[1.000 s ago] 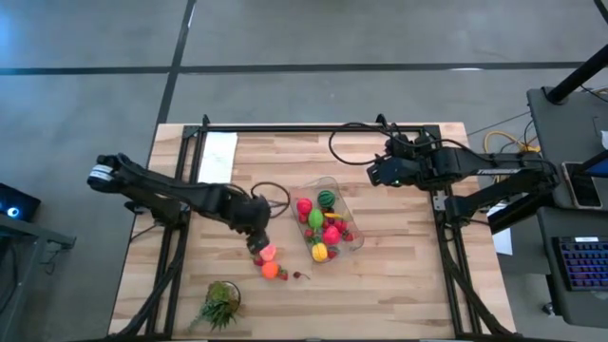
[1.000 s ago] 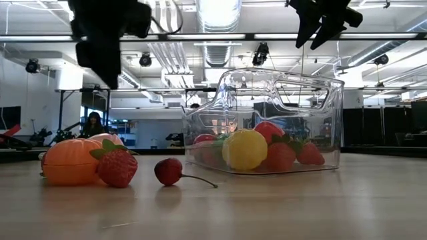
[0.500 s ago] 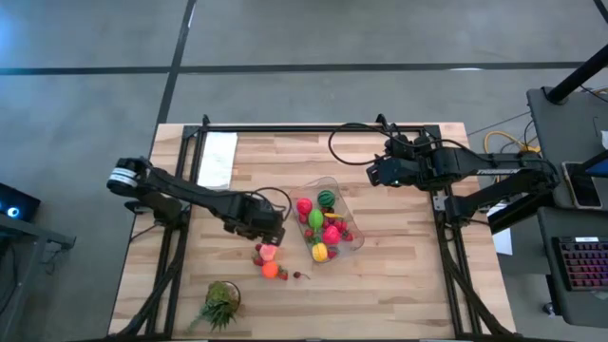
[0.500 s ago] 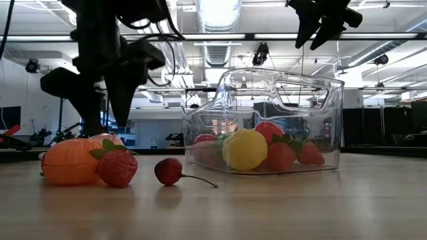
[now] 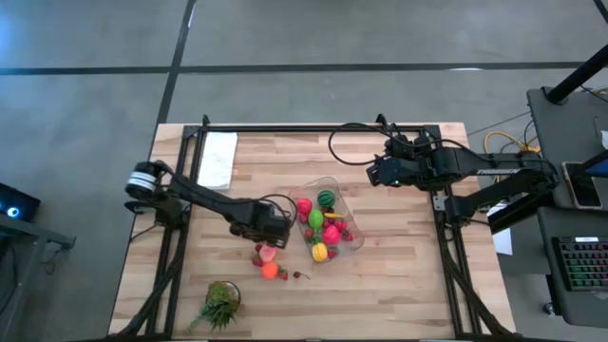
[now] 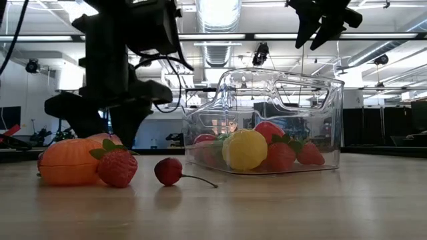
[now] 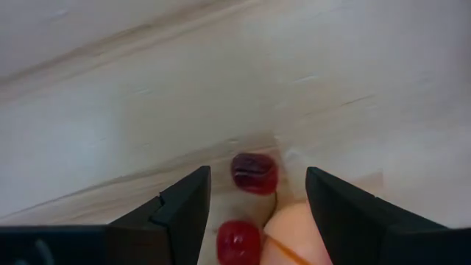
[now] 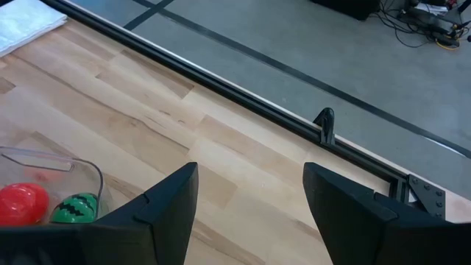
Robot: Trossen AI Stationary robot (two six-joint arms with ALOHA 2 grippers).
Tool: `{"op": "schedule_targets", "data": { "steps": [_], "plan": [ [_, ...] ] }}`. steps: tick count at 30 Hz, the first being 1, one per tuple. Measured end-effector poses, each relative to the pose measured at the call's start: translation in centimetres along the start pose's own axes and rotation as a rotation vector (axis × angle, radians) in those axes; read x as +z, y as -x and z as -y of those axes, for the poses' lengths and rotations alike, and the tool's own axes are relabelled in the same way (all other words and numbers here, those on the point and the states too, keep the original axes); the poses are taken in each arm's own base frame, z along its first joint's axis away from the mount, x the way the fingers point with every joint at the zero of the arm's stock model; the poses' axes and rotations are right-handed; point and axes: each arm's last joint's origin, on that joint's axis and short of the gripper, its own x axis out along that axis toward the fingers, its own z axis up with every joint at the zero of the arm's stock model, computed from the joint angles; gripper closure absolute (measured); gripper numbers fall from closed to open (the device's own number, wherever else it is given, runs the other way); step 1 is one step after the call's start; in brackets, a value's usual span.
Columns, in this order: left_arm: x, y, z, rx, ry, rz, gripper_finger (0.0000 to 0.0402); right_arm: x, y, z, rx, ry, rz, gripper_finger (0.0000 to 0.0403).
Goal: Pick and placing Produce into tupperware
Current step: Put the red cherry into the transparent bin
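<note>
L gripper (image 7: 254, 199) is hanging w/ fingers apart, gripping nothing, over loose produce (image 5: 270, 262) near table's front edge, beside tupperware (image 5: 353, 240). Advice: straddle one piece, then clench. R gripper (image 8: 250, 195) is waiting, fingers apart, empty.

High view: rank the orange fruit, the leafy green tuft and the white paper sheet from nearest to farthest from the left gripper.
Measured from the left gripper, low over the loose produce beside the tupperware:
1. Orange fruit, just toward the table's near edge.
2. Leafy green tuft, at the near-left corner.
3. White paper sheet, at the far-left edge; only slightly farther than the tuft.
</note>
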Motion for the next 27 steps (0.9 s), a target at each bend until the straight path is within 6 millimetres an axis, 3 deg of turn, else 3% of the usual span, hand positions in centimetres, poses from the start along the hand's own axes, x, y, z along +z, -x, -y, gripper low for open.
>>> {"op": "schedule_targets", "data": {
  "steps": [13,21,24,27],
  "plan": [
    [0.1,-0.7,0.2,0.001,0.019,0.011,0.0316,-0.1,-0.1,0.0,-0.002,0.002,-0.001,0.0165],
    [0.2,-0.6,0.3,-0.003,0.014,0.06,0.0339,-0.3,-0.3,0.0,-0.007,0.009,-0.006,0.0165],
    [0.3,0.5,0.5,-0.031,0.002,0.105,0.034,-0.4,-0.3,0.0,-0.009,0.012,-0.008,0.0165],
    [0.7,2.8,1.2,-0.101,-0.056,0.209,0.0341,-0.6,-0.4,0.0,-0.012,0.016,-0.01,0.0165]
  ]
}}
